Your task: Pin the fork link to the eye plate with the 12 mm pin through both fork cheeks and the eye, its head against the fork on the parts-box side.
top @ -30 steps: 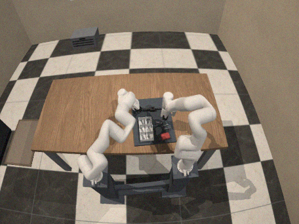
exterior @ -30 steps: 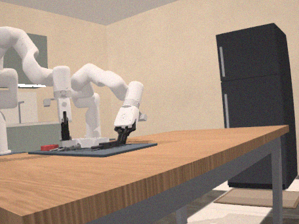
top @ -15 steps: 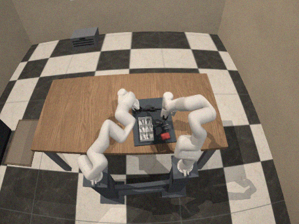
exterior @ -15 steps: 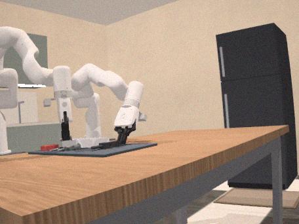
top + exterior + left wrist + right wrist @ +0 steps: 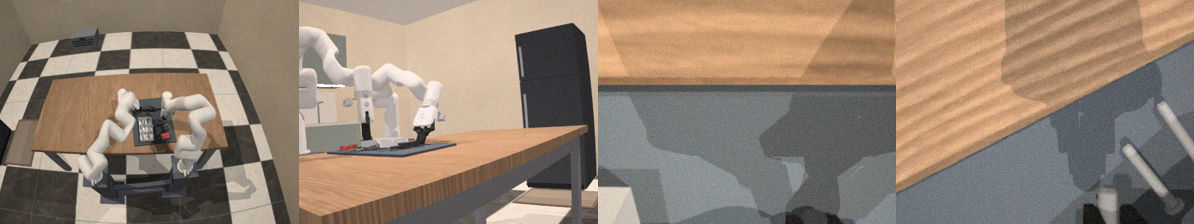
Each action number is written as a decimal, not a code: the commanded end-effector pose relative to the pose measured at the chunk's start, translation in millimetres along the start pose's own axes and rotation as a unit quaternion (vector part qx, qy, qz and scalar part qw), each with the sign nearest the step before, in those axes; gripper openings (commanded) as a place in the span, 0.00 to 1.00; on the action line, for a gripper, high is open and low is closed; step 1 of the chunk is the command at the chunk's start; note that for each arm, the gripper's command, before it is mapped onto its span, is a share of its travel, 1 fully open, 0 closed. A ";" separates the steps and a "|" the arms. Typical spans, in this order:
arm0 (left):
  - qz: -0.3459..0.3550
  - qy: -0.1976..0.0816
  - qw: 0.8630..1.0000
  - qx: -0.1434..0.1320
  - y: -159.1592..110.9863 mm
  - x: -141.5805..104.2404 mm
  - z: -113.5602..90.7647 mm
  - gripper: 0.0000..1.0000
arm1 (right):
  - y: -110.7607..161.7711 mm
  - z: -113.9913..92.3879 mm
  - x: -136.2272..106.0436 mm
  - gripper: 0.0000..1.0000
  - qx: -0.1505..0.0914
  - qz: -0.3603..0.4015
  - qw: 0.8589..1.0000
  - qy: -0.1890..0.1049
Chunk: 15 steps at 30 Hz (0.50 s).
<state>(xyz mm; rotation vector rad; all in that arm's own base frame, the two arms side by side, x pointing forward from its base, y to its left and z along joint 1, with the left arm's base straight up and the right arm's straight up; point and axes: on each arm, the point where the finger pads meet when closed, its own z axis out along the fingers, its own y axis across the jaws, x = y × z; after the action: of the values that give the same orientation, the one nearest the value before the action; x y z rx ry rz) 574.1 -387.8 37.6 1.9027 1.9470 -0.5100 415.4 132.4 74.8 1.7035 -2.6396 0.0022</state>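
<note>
The left gripper (image 5: 138, 109) (image 5: 421, 143) slants down at the far end of the mat and is shut on a dark part, seemingly the fork link. Dark linkage parts (image 5: 151, 109) (image 5: 407, 144) lie low on the mat beside it; fork and eye cannot be told apart. In the left wrist view only a dark rounded piece (image 5: 813, 216) shows between the fingertips. The right gripper (image 5: 164, 118) (image 5: 366, 139) points down, shut on a light grey pin (image 5: 1108, 199) whose blunt end shows. Its size cannot be told. Two more pins (image 5: 1147, 169) (image 5: 1177, 131) lie beside it, one with a visible head.
The white parts box (image 5: 146, 140) (image 5: 615, 205) with small parts in its compartments stands on the dark mat (image 5: 139, 144) (image 5: 404, 154), between the arms. A red block (image 5: 165, 135) (image 5: 348, 147) lies near the mat's front right corner, with small dark parts (image 5: 165, 126) behind it.
</note>
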 end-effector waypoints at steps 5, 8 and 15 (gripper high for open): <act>0.001 -0.001 1.000 -0.002 1.2 -1.7 -2.0 0.00 | -2.7 -1.5 -9.4 0.00 0.001 -0.068 0.998 -0.002; 0.001 -0.001 1.000 -0.002 1.2 -1.7 -2.0 0.00 | -3.5 -1.5 -13.4 0.00 0.002 -0.101 0.995 -0.002; 0.001 -0.001 1.000 -0.002 1.2 -1.7 -2.0 0.00 | -5.6 -1.6 -24.5 0.00 0.002 -0.191 0.982 -0.002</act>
<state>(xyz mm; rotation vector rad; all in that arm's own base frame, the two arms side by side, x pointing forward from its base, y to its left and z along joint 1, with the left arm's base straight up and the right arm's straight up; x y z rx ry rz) 574.1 -387.8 37.6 1.9027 1.9470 -0.5100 424.2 145.1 74.8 2.0148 -2.4105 0.0086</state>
